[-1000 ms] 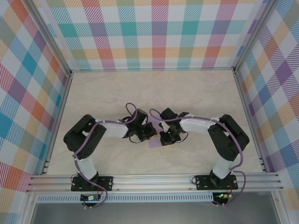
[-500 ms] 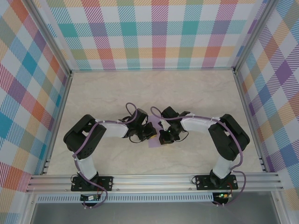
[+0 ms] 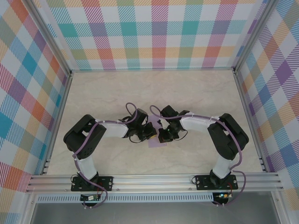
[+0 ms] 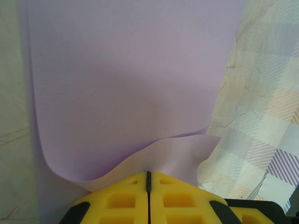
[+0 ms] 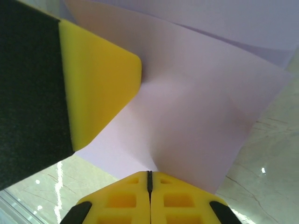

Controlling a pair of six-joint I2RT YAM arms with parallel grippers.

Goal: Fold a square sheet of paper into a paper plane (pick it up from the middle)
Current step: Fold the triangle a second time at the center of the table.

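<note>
You have both grippers pinched onto the square sheet of paper (image 4: 126, 84). In the left wrist view the left gripper (image 4: 148, 175) has its yellow pads pressed together with no gap, and the sheet's near edge curls up into that seam. The sheet's far edge runs out of the picture. In the right wrist view the right gripper (image 5: 149, 173) is likewise clamped tight on a lifted, buckled part of the lavender sheet (image 5: 196, 121). A yellow pad (image 5: 98, 88) of the other gripper crowds in from the left and covers part of the paper. From above, the arms meet at mid-table (image 3: 140, 93). Their wrists hide most of the sheet (image 3: 156, 142), so you cannot tell how it is creased.
</note>
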